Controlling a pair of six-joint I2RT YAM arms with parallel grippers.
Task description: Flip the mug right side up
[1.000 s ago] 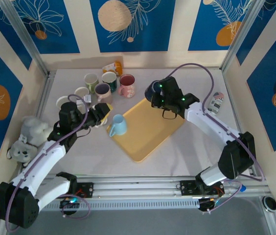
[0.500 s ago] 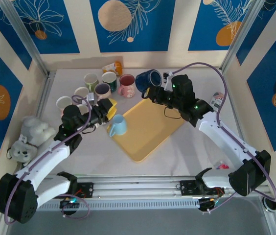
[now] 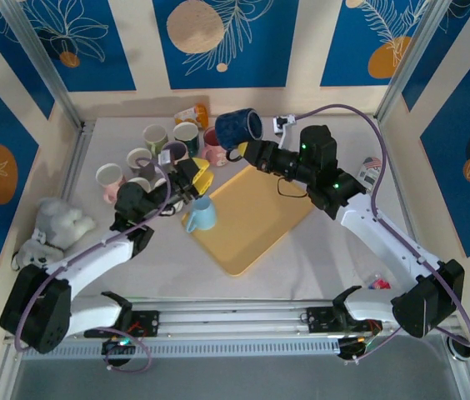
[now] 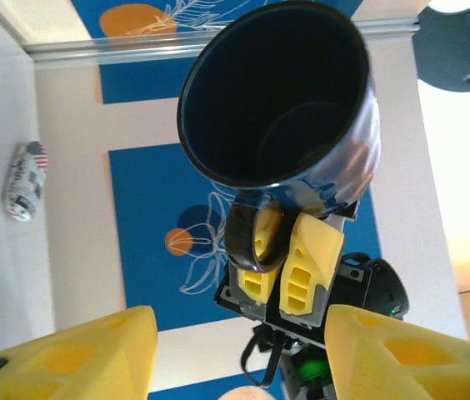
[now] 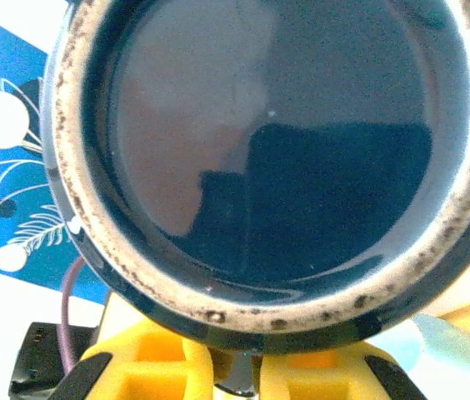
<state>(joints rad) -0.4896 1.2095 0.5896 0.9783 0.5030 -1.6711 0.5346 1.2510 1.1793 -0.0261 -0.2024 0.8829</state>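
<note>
- Above the tray's (image 3: 252, 229) far edge, the mug (image 3: 239, 127) hangs in the air, tipped sideways.
- The right hand (image 3: 248, 152) is clenched on its handle, mug base toward it.
- The left hand (image 3: 195, 177) is released, empty, by the tray's left corner.

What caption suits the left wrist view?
Right fingers clamp the dark blue mug by its handle, mouth facing the camera.
</note>
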